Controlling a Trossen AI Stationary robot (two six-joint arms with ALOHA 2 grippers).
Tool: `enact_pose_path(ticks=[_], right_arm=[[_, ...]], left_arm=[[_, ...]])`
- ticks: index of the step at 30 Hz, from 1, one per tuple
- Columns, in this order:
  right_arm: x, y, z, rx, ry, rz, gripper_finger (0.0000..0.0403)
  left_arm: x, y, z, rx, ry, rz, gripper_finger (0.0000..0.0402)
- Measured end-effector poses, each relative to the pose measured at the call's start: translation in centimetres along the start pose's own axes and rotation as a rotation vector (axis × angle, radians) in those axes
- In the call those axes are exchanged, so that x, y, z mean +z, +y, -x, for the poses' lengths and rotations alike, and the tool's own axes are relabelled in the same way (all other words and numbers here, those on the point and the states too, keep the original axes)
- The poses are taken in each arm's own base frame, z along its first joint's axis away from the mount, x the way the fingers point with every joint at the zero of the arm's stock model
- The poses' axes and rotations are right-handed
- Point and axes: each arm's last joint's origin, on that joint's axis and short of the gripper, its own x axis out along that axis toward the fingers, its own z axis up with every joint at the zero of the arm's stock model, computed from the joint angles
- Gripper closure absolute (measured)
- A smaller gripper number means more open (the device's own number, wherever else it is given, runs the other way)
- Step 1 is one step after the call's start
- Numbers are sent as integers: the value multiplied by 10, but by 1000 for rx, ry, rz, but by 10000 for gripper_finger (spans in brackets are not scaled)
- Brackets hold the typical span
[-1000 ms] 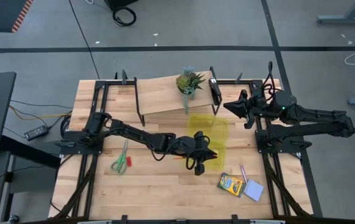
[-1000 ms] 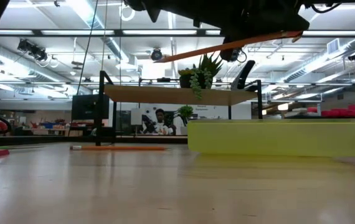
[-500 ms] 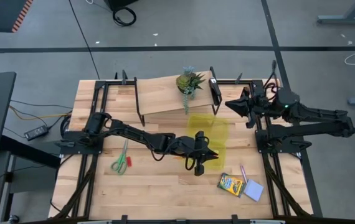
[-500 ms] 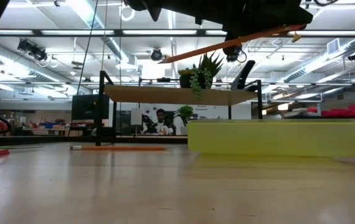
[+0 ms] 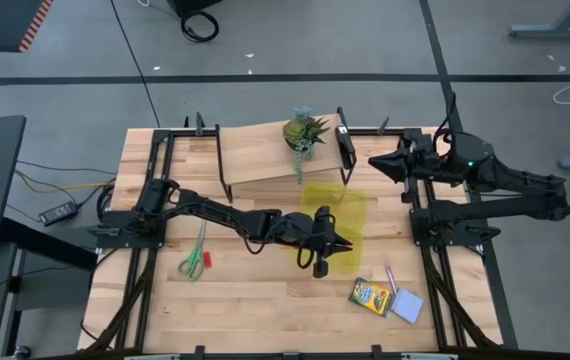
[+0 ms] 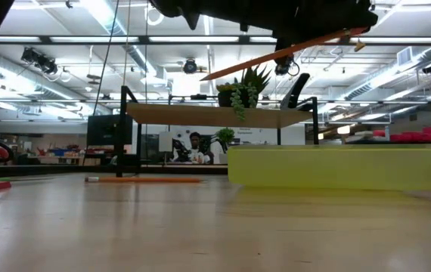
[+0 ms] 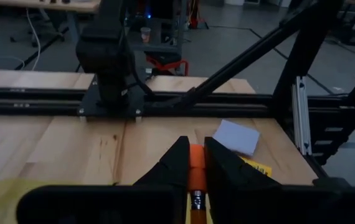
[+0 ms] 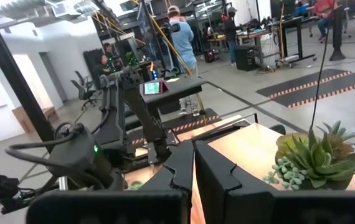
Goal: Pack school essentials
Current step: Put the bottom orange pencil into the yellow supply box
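Observation:
My left gripper (image 5: 340, 246) hangs over the translucent yellow pouch (image 5: 337, 222) at mid-table, shut on an orange pencil (image 6: 283, 53). The pencil is high above the pouch (image 6: 340, 168) in the low view. A second orange pencil (image 6: 144, 180) lies flat on the table to the pouch's left. Green-handled scissors (image 5: 195, 258) lie at the near left. The crayon box (image 5: 370, 296), pink pen (image 5: 392, 279) and pale blue notepad (image 5: 408, 306) lie at the near right. My right gripper (image 5: 377, 164) is shut and empty at the far right, near the potted plant (image 5: 304, 131). My left gripper pinches the orange pencil (image 7: 196, 163) between its two fingers (image 7: 176, 163). The pencil runs along the fingers, not across them, and its sharpened tip (image 7: 196, 200) lies back toward the wrist. The pencil is lifted clear above the pouch, tilted, its right end higher.
A wooden shelf (image 5: 265, 152) on black legs stands at the far edge with the plant on it. Black frame rails (image 5: 420, 240) run along both table sides. The notepad (image 7: 236, 135) and crayon box (image 7: 260, 167) lie ahead of the left gripper.
My left gripper has kept its hold and shifted slightly toward the far edge; the pencil's right end has risen a little, so it tilts more. My right arm has drawn back a little toward the far right and turned its wrist.

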Motion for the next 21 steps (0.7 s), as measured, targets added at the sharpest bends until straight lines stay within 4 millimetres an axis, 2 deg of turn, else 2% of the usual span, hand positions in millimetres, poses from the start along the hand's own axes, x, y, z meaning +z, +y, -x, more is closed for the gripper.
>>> enact_pose_path(ticks=[4, 9, 15, 21], right_arm=[[0, 0, 0, 0, -1, -1, 380], [0, 0, 0, 0, -1, -3, 380], [0, 0, 0, 0, -1, -9, 380], [0, 0, -1, -1, 2, -7, 380]], left_arm=[[-3, 0, -3, -15, -13, -43, 363], [-22, 7, -17, -35, -20, -77, 368], [-30, 22, -42, -78, -20, -82, 365], [-38, 23, -72, -121, -40, -83, 367]])
